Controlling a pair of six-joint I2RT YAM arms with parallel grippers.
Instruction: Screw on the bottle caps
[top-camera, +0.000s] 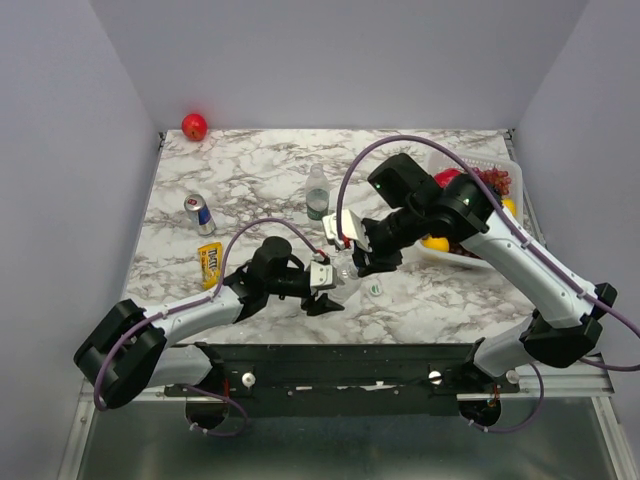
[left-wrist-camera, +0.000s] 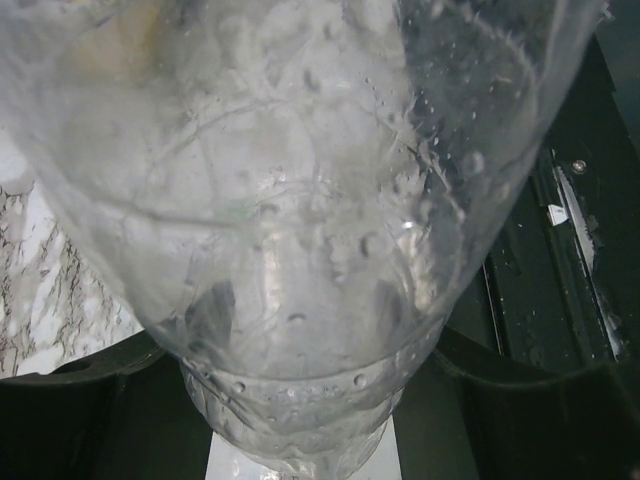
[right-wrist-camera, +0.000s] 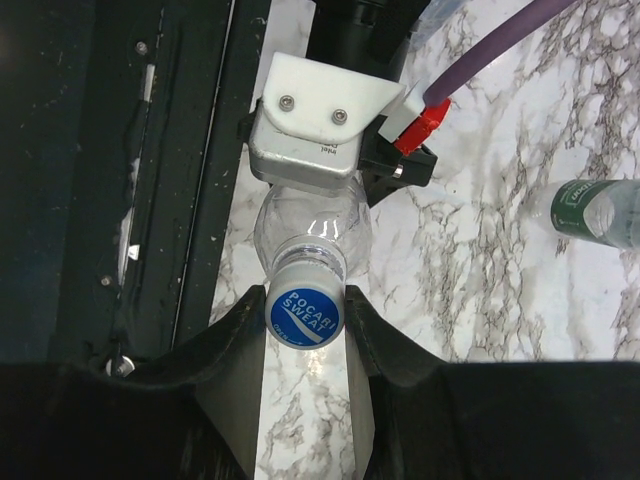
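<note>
A plain clear bottle (right-wrist-camera: 312, 222) is held off the marble table, and my left gripper (right-wrist-camera: 312, 150) is shut around its body. In the left wrist view the bottle (left-wrist-camera: 300, 250) fills the frame, with dark fingers (left-wrist-camera: 90, 400) on both sides of it. A white and blue cap (right-wrist-camera: 305, 312) sits on the bottle's neck, with my right gripper (right-wrist-camera: 306, 325) shut on it from both sides. From above, both grippers meet at the table's front middle: left gripper (top-camera: 333, 284), right gripper (top-camera: 354, 256). The green-labelled bottle (top-camera: 317, 195) stands behind them. A white cap with a green mark (top-camera: 375, 288) lies near the front.
A silver-blue can (top-camera: 200, 213) and a yellow snack packet (top-camera: 210, 262) are on the left. A red apple (top-camera: 194, 126) sits at the back left corner. A white tray (top-camera: 503, 163) with fruit is at the right, under the right arm. The black base rail (top-camera: 350, 360) runs along the front edge.
</note>
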